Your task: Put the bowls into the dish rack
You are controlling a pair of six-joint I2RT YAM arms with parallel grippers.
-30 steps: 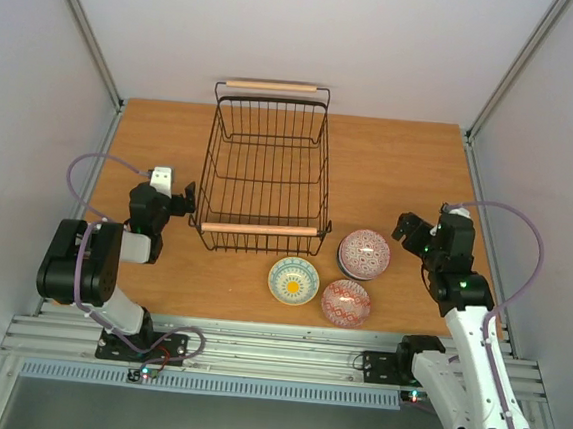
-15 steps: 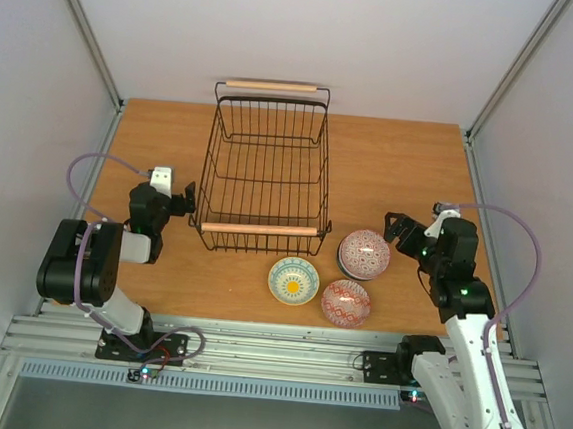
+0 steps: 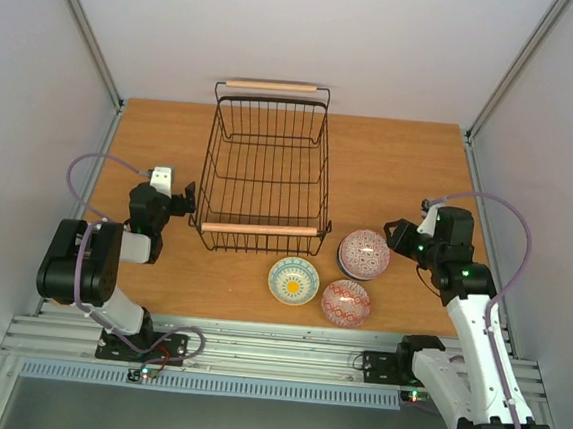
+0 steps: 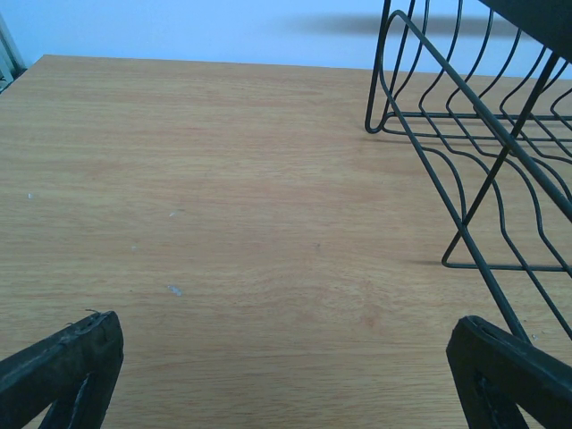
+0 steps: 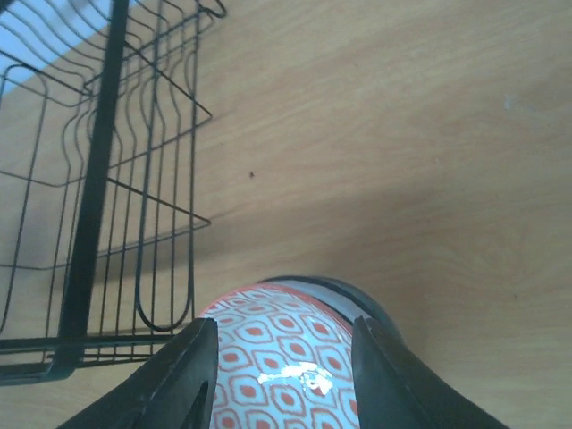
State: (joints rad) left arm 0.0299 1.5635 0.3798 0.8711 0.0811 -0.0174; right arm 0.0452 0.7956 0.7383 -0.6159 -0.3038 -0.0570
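Note:
The dish rack (image 3: 265, 183), black wire with wooden handles, stands mid-table with nothing in it. A red-patterned bowl (image 3: 365, 251) sits stacked in a darker bowl (image 5: 362, 301) right of the rack's front corner. A yellow-and-teal bowl (image 3: 294, 279) and another red bowl (image 3: 345, 302) lie nearer the front. My right gripper (image 3: 396, 237) hangs at the stack's right rim; in the right wrist view its half-closed fingers (image 5: 188, 375) stand either side of the red pattern (image 5: 286, 313), gripping nothing visible. My left gripper (image 3: 188, 202) rests wide open beside the rack's left wall (image 4: 465, 134).
Bare wooden tabletop (image 4: 223, 179) stretches left of the rack. White walls enclose the table on three sides, with metal posts at the corners. The right arm's cable (image 3: 521, 230) loops near the right wall.
The right gripper has moved left to above the stacked bowls' right rim, and its jaws have narrowed. The left arm has not moved.

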